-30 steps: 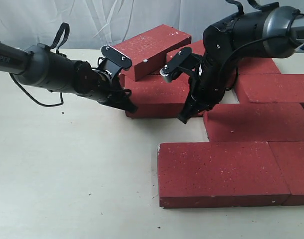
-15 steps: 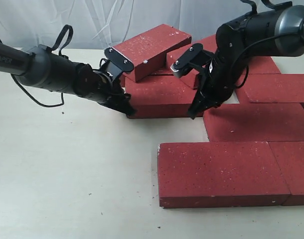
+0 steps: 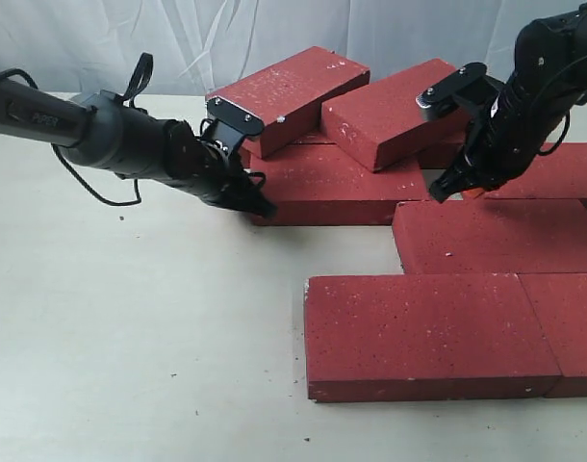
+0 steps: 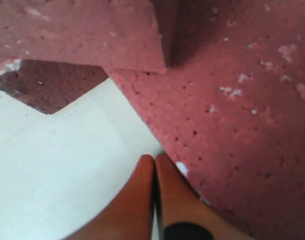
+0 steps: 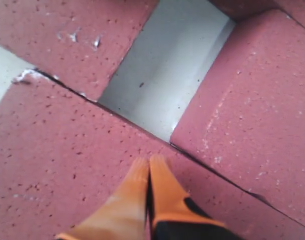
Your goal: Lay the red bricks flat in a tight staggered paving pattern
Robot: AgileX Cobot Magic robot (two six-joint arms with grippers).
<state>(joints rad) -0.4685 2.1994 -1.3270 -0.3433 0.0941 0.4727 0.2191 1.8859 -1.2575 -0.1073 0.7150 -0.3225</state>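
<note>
– Left end effector (image 3: 261,205): why does it lie so low, with its two orange fingers (image 4: 142,197) pressed together and nothing between them?
– I think it serves as a pusher. Its tip touches the left end of the flat brick (image 3: 322,185), low at the corner, just above the bench (image 3: 130,318). Closed fingers make one stiff point, which is better for sliding a heavy brick than for lifting it.
– And where should the flat brick go?
– Toward its own right end, I judge. Beyond that end is a bare gap (image 5: 165,75) of bench before the next laid brick (image 3: 553,171), and a tight pattern allows no gap.
– Is the right end effector (image 3: 454,190) also empty?
– Yes, its fingers are together and hold nothing. It hangs just beside the right end of the flat brick, near the gap. I cannot tell whether it touches any surface.
– One tilted brick (image 3: 292,94) and a second tilted brick (image 3: 395,114) lean behind the flat brick.
– They seem to rest partly on it, so they may slip if it moves. They are not yet flat, so much work remains. The front rows (image 3: 419,332) before the flat brick look close and staggered.
</note>
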